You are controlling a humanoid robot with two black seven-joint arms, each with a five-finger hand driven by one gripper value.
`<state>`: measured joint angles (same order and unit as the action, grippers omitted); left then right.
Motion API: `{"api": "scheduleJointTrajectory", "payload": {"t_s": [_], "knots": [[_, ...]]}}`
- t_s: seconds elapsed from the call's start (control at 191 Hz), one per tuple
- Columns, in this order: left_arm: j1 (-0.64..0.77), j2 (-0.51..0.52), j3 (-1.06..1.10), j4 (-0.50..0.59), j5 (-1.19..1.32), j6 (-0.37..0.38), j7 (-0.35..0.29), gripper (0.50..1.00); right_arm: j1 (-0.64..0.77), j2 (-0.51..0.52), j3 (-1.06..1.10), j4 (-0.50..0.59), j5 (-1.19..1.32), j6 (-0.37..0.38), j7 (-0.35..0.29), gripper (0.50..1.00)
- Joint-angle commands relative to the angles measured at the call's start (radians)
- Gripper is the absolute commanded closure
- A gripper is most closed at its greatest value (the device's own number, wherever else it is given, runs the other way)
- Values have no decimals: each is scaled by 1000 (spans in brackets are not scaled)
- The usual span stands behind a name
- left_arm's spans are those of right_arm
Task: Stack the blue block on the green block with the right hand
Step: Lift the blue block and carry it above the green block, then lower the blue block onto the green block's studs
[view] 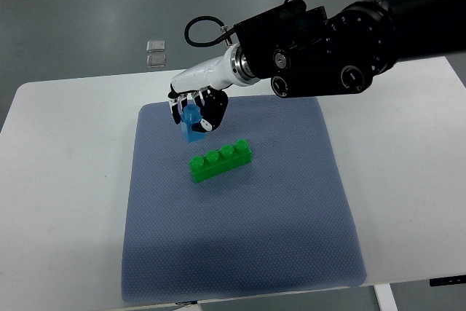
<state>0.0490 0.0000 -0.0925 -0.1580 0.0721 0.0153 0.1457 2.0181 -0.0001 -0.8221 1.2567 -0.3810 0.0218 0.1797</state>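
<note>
A small blue block [193,125] is held in my right hand [194,111], whose fingers are curled around it above the far left part of the mat. My right arm [342,45] reaches in from the right edge, black with a white wrist. A long green block [220,160] with several studs lies slanted on the mat, a short way in front and to the right of the blue block. The blue block's lower end hangs free below the fingers, apart from the green block.
A blue-grey mat [240,253] covers the middle of the white table [58,202]. Two small clear squares [155,52] lie on the floor beyond the table's far edge.
</note>
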Motion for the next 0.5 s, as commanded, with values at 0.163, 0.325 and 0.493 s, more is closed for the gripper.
{"api": "scheduleJointTrajectory", "payload": {"t_s": [0.163,0.325,0.493], "knots": [[0,0,-1,0,0,0,0,500,-90,0,-2,-39,10,-42,-6,971],[0,0,-1,0,0,0,0,500,-127,0,-8,-62,5,-43,-29,969],[0,0,0,0,0,0,0,500,-145,0,-23,-63,-7,-34,-55,965]]}}
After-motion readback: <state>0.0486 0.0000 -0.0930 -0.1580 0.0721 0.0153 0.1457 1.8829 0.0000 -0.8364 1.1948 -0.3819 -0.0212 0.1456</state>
